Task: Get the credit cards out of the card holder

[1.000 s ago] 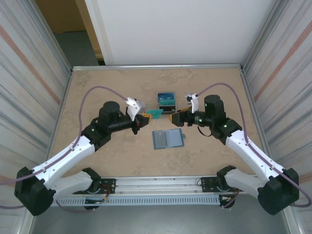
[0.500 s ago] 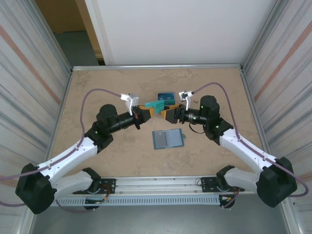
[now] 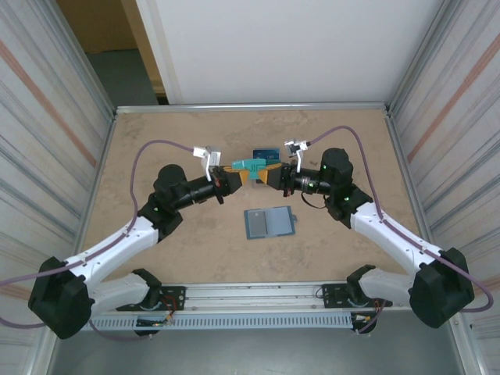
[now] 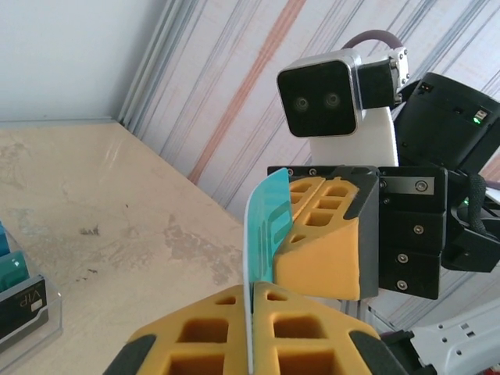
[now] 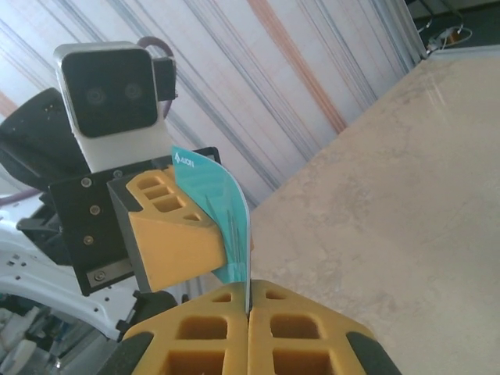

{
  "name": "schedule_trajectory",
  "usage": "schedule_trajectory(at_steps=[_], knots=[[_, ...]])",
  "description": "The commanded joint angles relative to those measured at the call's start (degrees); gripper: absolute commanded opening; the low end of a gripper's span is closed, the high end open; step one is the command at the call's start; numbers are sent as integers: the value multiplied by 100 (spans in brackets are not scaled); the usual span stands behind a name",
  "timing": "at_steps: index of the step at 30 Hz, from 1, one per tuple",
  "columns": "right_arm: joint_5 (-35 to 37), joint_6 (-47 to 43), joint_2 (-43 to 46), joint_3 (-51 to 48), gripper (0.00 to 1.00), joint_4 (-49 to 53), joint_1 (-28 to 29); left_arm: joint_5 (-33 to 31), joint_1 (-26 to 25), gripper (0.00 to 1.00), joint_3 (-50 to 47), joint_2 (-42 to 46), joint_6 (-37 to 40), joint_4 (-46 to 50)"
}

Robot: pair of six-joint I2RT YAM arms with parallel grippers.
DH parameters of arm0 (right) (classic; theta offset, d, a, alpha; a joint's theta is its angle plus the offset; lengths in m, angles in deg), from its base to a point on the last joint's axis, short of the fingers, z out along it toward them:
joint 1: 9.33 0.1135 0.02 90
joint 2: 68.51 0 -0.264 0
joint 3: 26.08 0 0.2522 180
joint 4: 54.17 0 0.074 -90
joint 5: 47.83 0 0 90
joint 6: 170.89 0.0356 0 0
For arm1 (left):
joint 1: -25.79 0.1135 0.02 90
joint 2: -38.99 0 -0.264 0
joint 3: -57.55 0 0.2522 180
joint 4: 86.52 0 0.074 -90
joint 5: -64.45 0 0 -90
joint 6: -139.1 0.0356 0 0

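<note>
Tan table [image 3: 156,148]: one card holder [image 3: 269,223], one held card [image 3: 251,166]

Beige, mottled table [image 3: 156,133], edged with a metal rim. Flanked on both sides by grey ribbed walls [image 3: 47,117] with faint orange stripes. Closed at the back by a plain white panel [image 3: 297,47]. Left of it, a gap onto a brown wall [image 3: 94,23] and dark floor [image 3: 125,74]. Evenly lit.

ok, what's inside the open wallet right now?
Wallet lies open: grey-blue pockets facing up, nothing loose visible on them. Any cards tucked in the pockets are covered, can't tell. One teal card is pinched between left gripper and right gripper.
</note>
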Motion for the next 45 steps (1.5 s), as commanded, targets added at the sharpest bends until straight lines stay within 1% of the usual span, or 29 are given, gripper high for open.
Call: schedule_trajectory(at_steps=[1, 3, 5, 6, 8, 11, 12, 15, 19, 21, 23, 25, 30, 31, 32, 33, 35, 37, 38, 39, 40, 41, 42, 43, 45], knots=[[-3, -524, 286, 257, 0, 449, 131, 173, 128, 26, 152, 137, 246, 336], [194, -822, 438, 325, 0, 1031, 141, 150, 260, 43, 321, 331, 712, 932], [308, -1072, 584, 378, 0, 1500, 141, 169, 350, 57, 606, 500, 1342, 1660], [351, -1214, 665, 397, 0, 1734, 140, 211, 386, 63, 825, 554, 1754, 2136], [436, -1443, 805, 454, 0, 2128, 141, 233, 394, 70, 1289, 590, 2531, 3053], [425, -1774, 869, 556, 0, 2663, 140, 274, 395, 71, 1992, 441, 3456, 4196], [386, -1848, 1031, 596, 0, 2775, 141, 307, 394, 72, 2214, 331, 3678, 4497], [264, -2027, 1114, 660, 0, 3031, 140, 555, 399, 71, 2867, -104, 4266, 5265], [189, -2134, 1159, 727, 0, 3206, 141, 1221, 390, 68, 3522, -709, 4732, 5849], [166, -2156, 1185, 724, 0, 3224, 140, 1599, 386, 66, 3675, -917, 4878, 5977], [116, -2174, 1179, 712, 0, 3229, 136, 1913, 378, 62, 3810, -1117, 5001, 6129], [106, -2198, 1169, 726, 0, 3241, 133, 2001, 333, 62, 3910, -1280, 5178, 6340], [23, -2240, 1110, 770, 0, 3268, 132, 1982, 150, 62, 4049, -1531, 5722, 6786], [6, -2253, 1102, 776, 0, 3268, 132, 1962, 138, 61, 4068, -1579, 5770, 6820], [11, -2253, 1104, 775, 0, 3268, 132, 1975, 130, 58, 4088, -1625, 5801, 6853], [20, -2241, 1092, 772, 0, 3268, 131, 1992, 129, 52, 4108, -1678, 5824, 6894], [52, -2242, 1101, 778, 0, 3268, 134, 2027, 123, 31, 4171, -1764, 5900, 6956], [87, -2245, 1120, 770, 0, 3286, 127, 2012, 113, 7, 4207, -1833, 5955, 6949], [146, -2244, 1148, 774, 0, 3302, 124, 1970, 117, 0, 4234, -1875, 5956, 6930], [266, -2235, 1170, 761, 2, 3333, 123, 1895, 120, 0, 4257, -1913, 5970, 6903], [454, -2209, 1215, 753, 11, 3362, 114, 1788, 127, 0, 4285, -1946, 6017, 6892], [627, -2186, 1262, 739, 21, 3408, 98, 1681, 121, 0, 4304, -1980, 6078, 6856], [838, -2156, 1318, 735, 38, 3467, 65, 1505, 127, 0, 4321, -2027, 6157, 6804], [1045, -2132, 1372, 728, 51, 3539, 19, 1296, 129, 0, 4343, -2075, 6257, 6755], [1343, -2075, 1492, 738, 66, 3706, -73, 903, 166, 0, 4427, -2223, 6461, 6677]])
